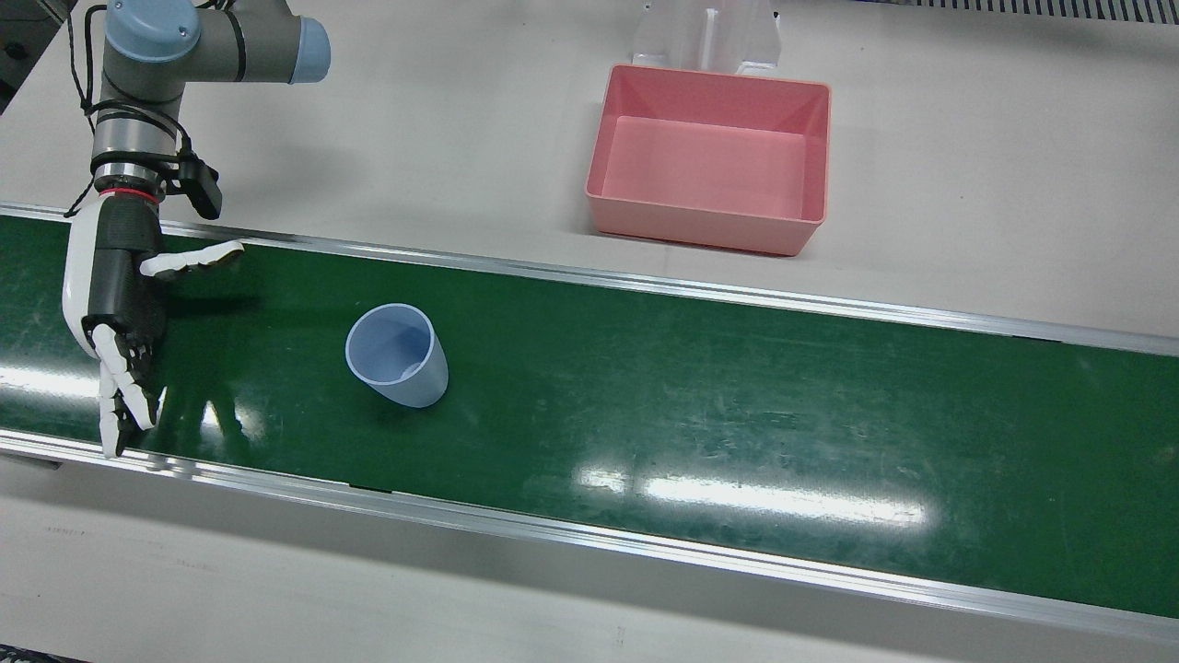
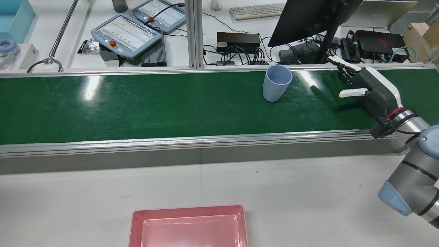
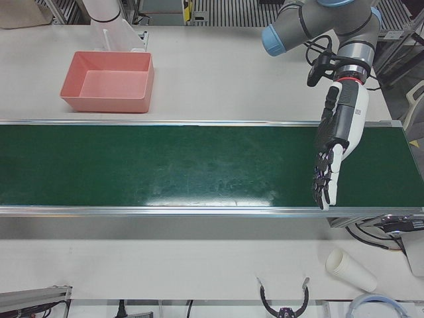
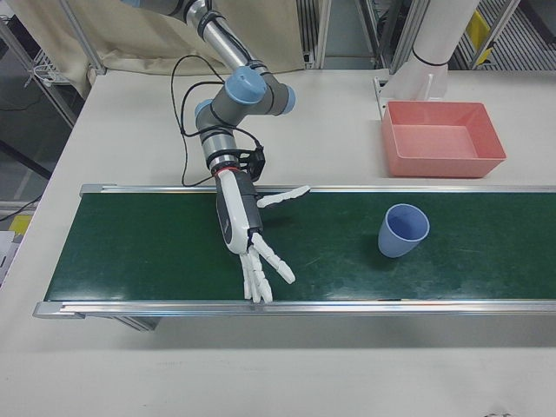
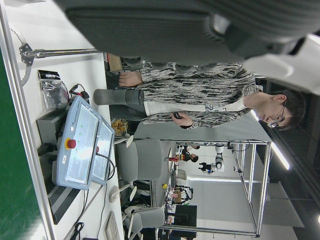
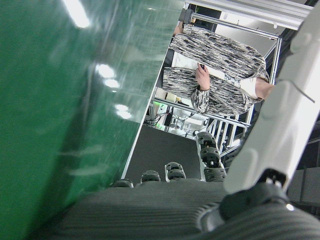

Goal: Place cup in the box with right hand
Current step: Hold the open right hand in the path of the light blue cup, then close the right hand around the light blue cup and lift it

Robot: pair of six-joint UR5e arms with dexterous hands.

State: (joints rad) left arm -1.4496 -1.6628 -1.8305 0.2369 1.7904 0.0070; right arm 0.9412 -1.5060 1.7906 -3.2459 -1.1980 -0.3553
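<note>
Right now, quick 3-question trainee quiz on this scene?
1. True or false: the cup stands upright on the green belt.
2. Which is true of the right hand? A) shut on the cup B) open, apart from the cup C) over the box
3. Fill in: the pink box holds ____.

Key
1. True.
2. B: fingers spread, clear belt between hand and cup.
3. Nothing; it sits empty on the table beside the belt. The left hand is open too.

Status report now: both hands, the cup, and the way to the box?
Right hand open, beside cup, not touching. Left hand open, empty. Cup upright on belt. Box empty, path clear.
</note>
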